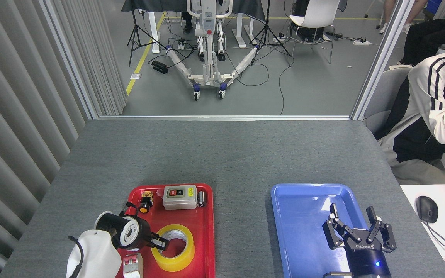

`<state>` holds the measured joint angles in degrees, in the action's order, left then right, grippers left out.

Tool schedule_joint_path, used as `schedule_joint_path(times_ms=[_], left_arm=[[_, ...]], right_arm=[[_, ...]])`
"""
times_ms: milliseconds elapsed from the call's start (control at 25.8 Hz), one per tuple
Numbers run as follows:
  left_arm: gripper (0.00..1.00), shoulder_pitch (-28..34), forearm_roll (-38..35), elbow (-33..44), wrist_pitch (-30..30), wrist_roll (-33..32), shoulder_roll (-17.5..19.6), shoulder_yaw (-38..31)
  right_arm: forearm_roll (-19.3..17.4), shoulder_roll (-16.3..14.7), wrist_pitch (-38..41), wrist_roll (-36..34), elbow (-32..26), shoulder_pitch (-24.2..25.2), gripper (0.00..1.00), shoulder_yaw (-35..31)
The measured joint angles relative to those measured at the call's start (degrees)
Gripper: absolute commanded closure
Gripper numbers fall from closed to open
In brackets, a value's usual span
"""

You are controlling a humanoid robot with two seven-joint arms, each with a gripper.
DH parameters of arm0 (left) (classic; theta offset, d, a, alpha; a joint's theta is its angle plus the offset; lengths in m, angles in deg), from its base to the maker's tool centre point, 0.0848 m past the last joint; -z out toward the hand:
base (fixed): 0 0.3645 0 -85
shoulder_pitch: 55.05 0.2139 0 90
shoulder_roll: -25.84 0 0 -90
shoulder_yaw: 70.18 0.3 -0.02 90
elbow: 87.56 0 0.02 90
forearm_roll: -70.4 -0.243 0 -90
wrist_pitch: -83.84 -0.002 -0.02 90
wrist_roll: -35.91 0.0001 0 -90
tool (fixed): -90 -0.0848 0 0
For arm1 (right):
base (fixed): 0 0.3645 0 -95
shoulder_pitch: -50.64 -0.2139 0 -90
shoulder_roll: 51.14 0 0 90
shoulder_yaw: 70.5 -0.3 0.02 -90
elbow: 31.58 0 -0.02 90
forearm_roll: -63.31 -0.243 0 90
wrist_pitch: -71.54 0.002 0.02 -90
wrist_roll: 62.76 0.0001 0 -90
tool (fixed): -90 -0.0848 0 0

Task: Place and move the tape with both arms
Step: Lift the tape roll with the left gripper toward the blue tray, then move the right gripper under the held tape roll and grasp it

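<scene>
The tape (pixel 173 261), a wide yellow roll with a pale core, lies flat in the near part of the red tray (pixel 205 231). My left gripper (pixel 160 243) reaches in from the left, low at the roll's left rim. Its black fingers (pixel 162 243) show only as a small dark tip against the inner edge of the roll, so I cannot make out their spacing. My right gripper (pixel 352 211) hovers over the near right part of the blue tray (pixel 299 216), pointing away from me. It is open, with nothing between its fingers.
In the red tray's far part sit a grey switch box (pixel 180 197), an orange-button part (pixel 144 205) and a small dark cylinder (pixel 202 199); a white part (pixel 131 266) lies near. A seated person (pixel 431 112) and a desk with a mouse (pixel 426 209) flank the right.
</scene>
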<state>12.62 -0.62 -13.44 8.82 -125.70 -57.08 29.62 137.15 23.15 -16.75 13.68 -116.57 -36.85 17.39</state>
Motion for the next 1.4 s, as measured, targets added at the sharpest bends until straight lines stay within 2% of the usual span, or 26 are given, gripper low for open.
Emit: schedule_joint_path(times_ms=[194, 310, 427, 582, 853, 1164, 1280, 1397], left_arm=[[1.0, 0.1, 3.8, 0.2, 3.7, 0.0, -0.6, -0.6], [1.0, -0.3, 13.1, 1.3, 11.1, 2.5, -1.1, -2.5], [1.0, -0.6, 24.3, 1.5, 22.0, 6.1, -2.5, -5.5], [1.0, -0.5, 32.6, 0.3, 28.3, 10.6, -5.2, -7.0], [1.0, 0.4, 35.2, -1.6, 29.9, 12.6, -10.1, -6.8], [1.0, 0.5, 35.5, -1.9, 30.0, 12.8, -12.0, -5.8], [1.0, 0.5, 35.6, -1.9, 30.0, 12.9, -12.1, -5.7], [1.0, 0.6, 35.7, -2.0, 30.0, 12.9, -12.1, -5.7]], right_arm=[[0.3, -0.2, 0.0, 0.1, 0.1, 0.1, 0.0, 0.1], [0.7, -0.2, 0.0, 0.2, 0.1, 0.1, 0.0, 0.1], [0.9, -0.4, 0.1, 0.2, 0.1, 0.1, 0.0, 0.1], [0.9, -0.5, 0.1, 0.2, 0.1, 0.0, 0.0, 0.1], [1.0, -0.6, 0.6, 0.2, 0.0, 0.2, 0.0, 0.0], [1.0, -1.5, 3.1, 0.4, -0.3, 0.8, 0.0, 0.0], [0.6, -5.0, 10.6, -0.2, -1.7, 2.5, 0.0, 0.4], [-2.5, -10.2, 23.3, -3.0, -4.5, 5.2, 0.0, 1.0]])
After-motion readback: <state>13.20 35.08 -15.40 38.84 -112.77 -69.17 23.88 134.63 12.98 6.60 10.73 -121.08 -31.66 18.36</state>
